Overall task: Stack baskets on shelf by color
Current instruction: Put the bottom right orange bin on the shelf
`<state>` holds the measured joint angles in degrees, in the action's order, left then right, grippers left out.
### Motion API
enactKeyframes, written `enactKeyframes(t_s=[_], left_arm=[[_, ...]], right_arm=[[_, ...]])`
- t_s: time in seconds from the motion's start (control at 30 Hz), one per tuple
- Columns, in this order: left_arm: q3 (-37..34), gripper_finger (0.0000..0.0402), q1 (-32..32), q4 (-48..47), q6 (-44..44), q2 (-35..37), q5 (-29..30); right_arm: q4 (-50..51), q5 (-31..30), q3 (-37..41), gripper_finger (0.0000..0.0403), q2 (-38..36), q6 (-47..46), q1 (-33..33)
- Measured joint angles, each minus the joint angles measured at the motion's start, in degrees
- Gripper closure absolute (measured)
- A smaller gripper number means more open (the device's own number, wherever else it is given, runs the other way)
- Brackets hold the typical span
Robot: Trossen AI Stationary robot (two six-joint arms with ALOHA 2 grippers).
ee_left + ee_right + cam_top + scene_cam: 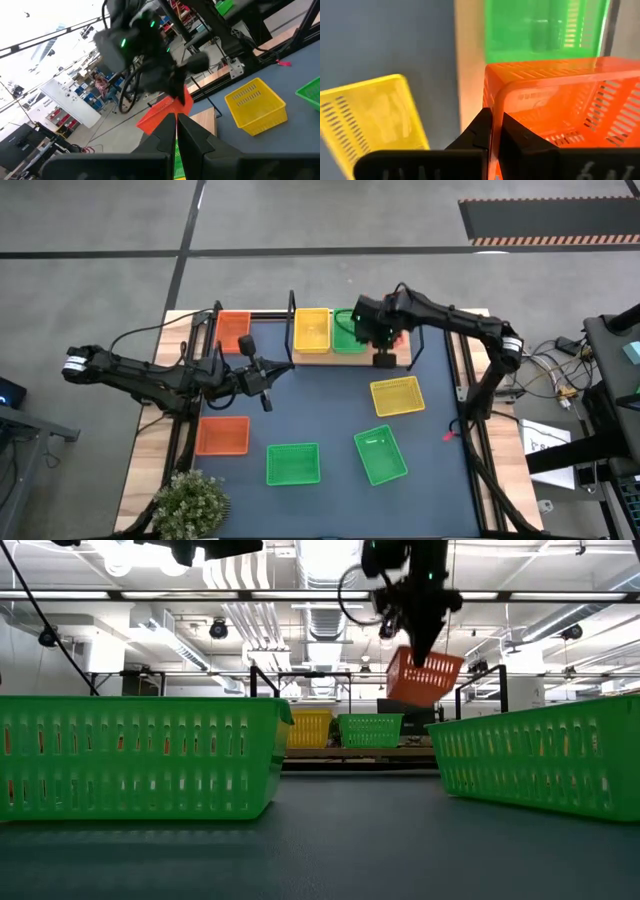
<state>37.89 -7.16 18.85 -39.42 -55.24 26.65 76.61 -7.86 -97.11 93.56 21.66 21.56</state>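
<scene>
The orange basket [560,110] hangs tilted, its rim pinched in the right gripper [496,131], above the shelf's [400,360] right end, beside the green basket [545,30]. The left gripper [176,131], closed and empty, waits mid-table.

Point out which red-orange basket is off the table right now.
The red-orange basket pinched in the right gripper, hanging tilted above the shelf. The other two red-orange baskets rest flat on the left side.

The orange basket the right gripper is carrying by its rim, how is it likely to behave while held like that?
The orange basket hangs tilted from the right gripper, pinched on one wall, so it probably swings or twists easily. Its slotted plastic walls suggest it is light. It keeps its shape, so likely fairly stiff.
</scene>
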Motion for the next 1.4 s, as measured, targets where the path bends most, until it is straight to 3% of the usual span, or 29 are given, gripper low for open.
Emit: enactKeyframes(t_s=[0.33,0.93,1.4], left_arm=[[0.0,0.0402,0.0,0.0,-0.2,0.1,0.0],[0.0,0.0402,0.0,0.0,-0.5,0.4,0.0],[0.0,0.0402,0.0,0.0,-0.5,0.4,0.0]], right_arm=[[-2.6,0.8,6.7,0.0394,0.3,3.8,8.4],[-13.0,1.0,16.7,0.0394,0.3,2.9,8.5],[-15.7,1.0,20.8,0.0394,0.3,2.9,8.4]])
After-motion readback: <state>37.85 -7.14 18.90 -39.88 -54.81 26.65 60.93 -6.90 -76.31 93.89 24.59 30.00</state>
